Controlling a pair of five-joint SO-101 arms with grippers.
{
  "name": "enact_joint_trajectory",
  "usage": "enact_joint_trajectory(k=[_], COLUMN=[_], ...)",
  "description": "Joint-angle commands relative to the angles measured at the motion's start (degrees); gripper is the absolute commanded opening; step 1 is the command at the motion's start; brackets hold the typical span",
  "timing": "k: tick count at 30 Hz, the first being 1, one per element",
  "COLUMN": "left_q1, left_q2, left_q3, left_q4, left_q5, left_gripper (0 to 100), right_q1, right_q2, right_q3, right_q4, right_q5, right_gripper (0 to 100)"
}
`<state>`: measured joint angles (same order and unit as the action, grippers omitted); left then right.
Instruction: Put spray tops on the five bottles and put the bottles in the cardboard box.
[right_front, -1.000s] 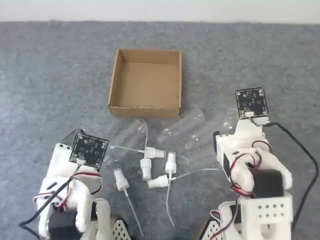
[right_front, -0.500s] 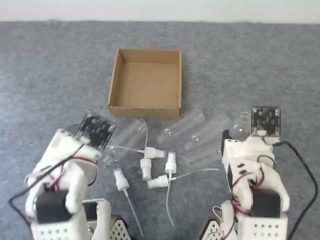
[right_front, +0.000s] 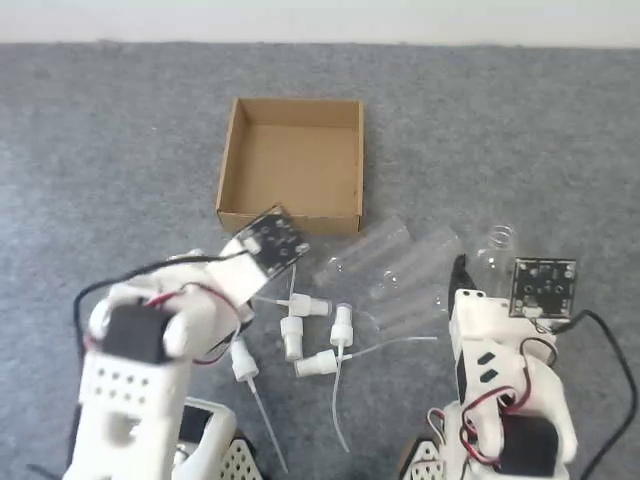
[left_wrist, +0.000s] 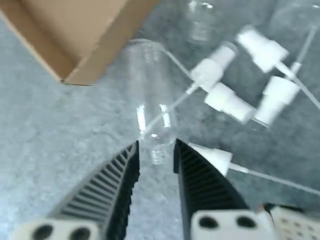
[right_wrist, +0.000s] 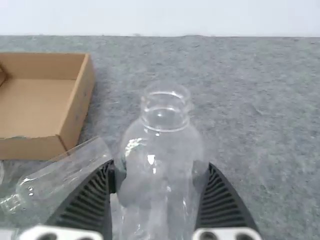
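Well, from where I stand, the left pincer is low over the grey carpet-like table cover. Its two black ribbed fingers are parted by a narrow gap. Just at their tips lies the neck of a clear plastic bottle. It is on its side and stretches away from the pincer toward a corner of the shallow brown cardboard box. I cannot say if the fingers touch the neck. To the right of this pincer, five white plastic spray tops with thin tubes lie in a loose group. Beyond them, several clear bottles lie on their sides near the front wall of the box. Further right, the right pincer is clamped on a round-shouldered clear bottle. Both fingers press its sides, and its open neck, without a top, points forward from the pincer.
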<state>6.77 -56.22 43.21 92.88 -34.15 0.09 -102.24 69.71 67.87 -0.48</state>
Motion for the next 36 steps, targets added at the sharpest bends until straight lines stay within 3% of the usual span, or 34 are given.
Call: enact_joint_trajectory(k=[1, 15, 27, 36], left_q1=[4.8, 17.1, 18.8, 18.7], left_q2=[10.1, 35.1, 49.8, 58.6], left_q3=[-5.9, -15.3, -22.0, -23.2], left_q4=[2.2, 1.9, 1.8, -2.7], left_q5=[-0.4, -0.4, -0.4, -0.4], left_gripper=[11, 11, 11, 12], right_q1=[3.6, 3.9, 3.9, 3.9], right_q2=[-0.8, -0.7, -1.3, -1.3], right_q3=[-0.7, -0.6, 0.8, 0.9], right_q4=[-1.0, -0.9, -1.2, -1.1], right_q5=[0.4, 0.4, 0.6, 0.5], right_gripper=[4.2, 4.1, 4.3, 4.4])
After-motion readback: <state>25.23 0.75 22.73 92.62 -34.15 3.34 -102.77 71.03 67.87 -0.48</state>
